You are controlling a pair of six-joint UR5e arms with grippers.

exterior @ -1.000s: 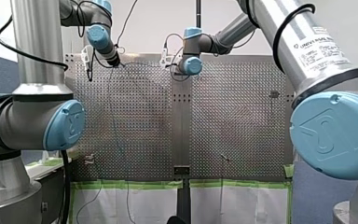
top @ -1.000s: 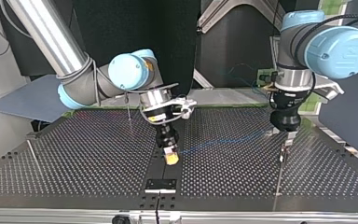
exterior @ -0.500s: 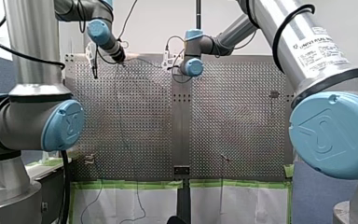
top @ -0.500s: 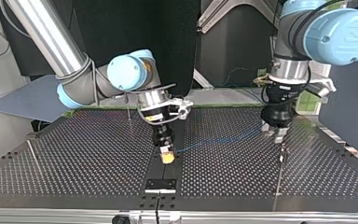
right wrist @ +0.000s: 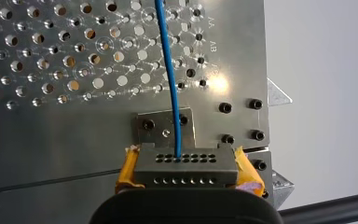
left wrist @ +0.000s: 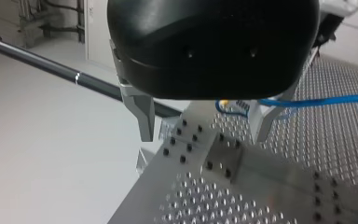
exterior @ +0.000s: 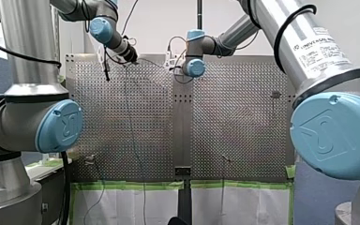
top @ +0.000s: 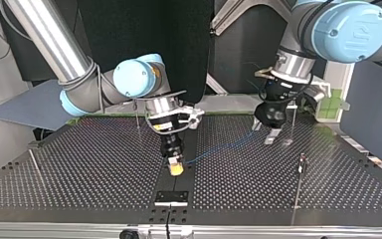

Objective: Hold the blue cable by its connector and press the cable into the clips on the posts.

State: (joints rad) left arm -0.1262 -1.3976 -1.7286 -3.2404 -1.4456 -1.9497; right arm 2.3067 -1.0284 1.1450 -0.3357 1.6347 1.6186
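Note:
My right gripper [right wrist: 186,184] is shut, its yellow pads clamped on the grey connector [right wrist: 186,165], and the blue cable [right wrist: 170,70] runs straight out ahead over the perforated plate. In the top view this gripper [top: 175,168] hangs low over the table's middle strip. From there the blue cable [top: 219,148] slants to my left gripper [top: 263,130]. My left gripper [left wrist: 203,126] is open, with metal fingers [left wrist: 143,114] wide apart. The blue cable [left wrist: 317,100] passes beside one finger, not pinched. A thin post with a clip [top: 301,160] stands at the top view's right, apart from both grippers.
More thin posts rise from the table: one [top: 34,162] at the top view's left, one [top: 137,117] behind my right arm, one [top: 293,124] close beside my left gripper. A black plate [top: 171,197] lies at the near edge. A dark rod [left wrist: 51,65] crosses beyond the table edge.
My left arm has lifted off the post at the top view's right and swung left toward the middle. My right gripper, still holding the connector, has shifted slightly left.

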